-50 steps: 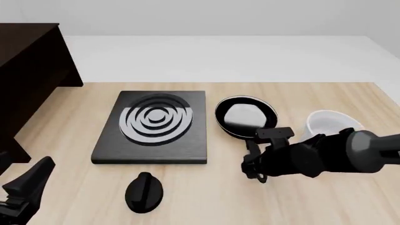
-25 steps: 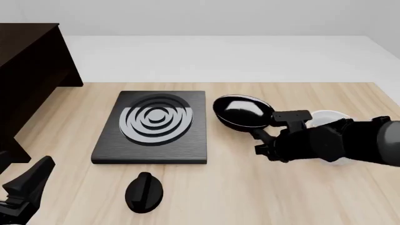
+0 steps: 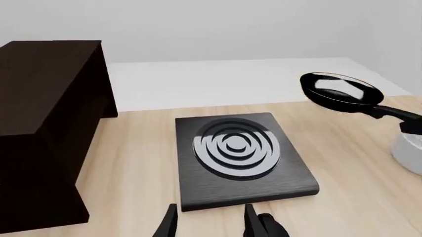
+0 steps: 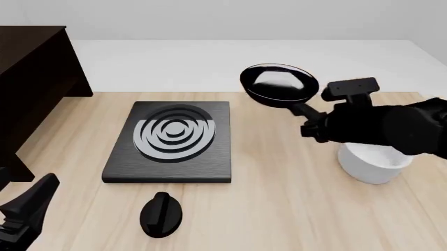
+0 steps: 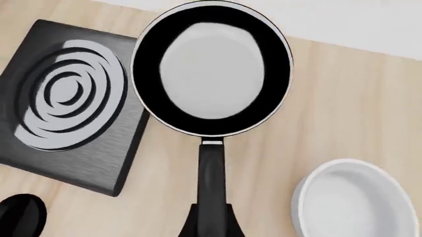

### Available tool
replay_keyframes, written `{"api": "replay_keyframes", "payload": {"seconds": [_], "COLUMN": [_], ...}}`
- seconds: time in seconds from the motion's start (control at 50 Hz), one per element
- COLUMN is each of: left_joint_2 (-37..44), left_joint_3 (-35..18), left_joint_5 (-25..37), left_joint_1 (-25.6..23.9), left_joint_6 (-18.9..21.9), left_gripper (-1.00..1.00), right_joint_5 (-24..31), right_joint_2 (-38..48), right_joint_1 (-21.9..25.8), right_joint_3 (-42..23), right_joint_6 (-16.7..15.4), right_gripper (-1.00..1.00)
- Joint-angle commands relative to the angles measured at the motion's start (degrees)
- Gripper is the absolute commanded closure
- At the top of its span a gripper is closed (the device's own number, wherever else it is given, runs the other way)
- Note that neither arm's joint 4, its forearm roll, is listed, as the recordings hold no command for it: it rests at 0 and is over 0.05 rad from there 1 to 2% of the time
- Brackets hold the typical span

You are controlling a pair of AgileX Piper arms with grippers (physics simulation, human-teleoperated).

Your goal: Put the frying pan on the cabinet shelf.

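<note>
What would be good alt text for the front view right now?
The right gripper holds a black frying pan by its handle, lifted above a wooden table. Below sit a black stove plate, a white pot and, far left, a dark cabinet.

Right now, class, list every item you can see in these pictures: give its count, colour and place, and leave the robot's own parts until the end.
frying pan: one, black with a shiny pale inside, held up off the table by its handle, right of the stove plate.
stove plate: one, square, black with silver rings, flat on the table near the middle.
white pot: one, handleless, on the table at the right, below the right arm.
black knob-like object: one, on the table at the near edge, in front of the stove plate.
cabinet: one, near-black wood, far left.
table: one, pale wood.
left claw: black, open, low at the near left.
right claw: black, shut on the pan's handle.
</note>
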Motion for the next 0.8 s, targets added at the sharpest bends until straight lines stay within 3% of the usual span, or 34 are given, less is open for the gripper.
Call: {"api": "replay_keyframes", "payload": {"seconds": [0.02,0.14,0.28,0.38,0.44,0.68,0.8], "left_joint_2": [0.01,-0.66,1.93,5.39,5.74,7.54,8.59], "left_joint_3": [-0.56,-1.91,-5.50,-7.82,-9.28,-9.07,-9.07], "left_joint_5": [0.32,0.87,0.62,-1.35,-0.34,-1.54,-1.75], "left_joint_1": [-0.18,-1.40,-0.73,0.07,-0.07,-5.82,-6.95], "left_joint_6": [-0.96,-1.95,-9.08,-10.47,-16.95,-28.21,-28.08], "left_gripper": [-1.00,-1.00,-1.00,-1.00,-1.00,-1.00,-1.00], "right_joint_5": [-0.35,0.22,2.07,2.77,3.66,4.73,4.57], "right_joint_2": [-4.10,-3.78,-2.56,-0.54,0.92,7.00,9.39], "right_joint_1": [1.29,3.42,6.84,9.43,10.85,17.88,20.22], "right_joint_3": [-3.95,-6.02,-10.19,-13.56,-16.60,-24.39,-26.84], "right_joint_6": [-2.80,-3.90,-3.96,-4.70,-4.68,-4.58,-5.16], "right_gripper": [1.00,1.00,1.00,1.00,1.00,1.00,1.00]}}
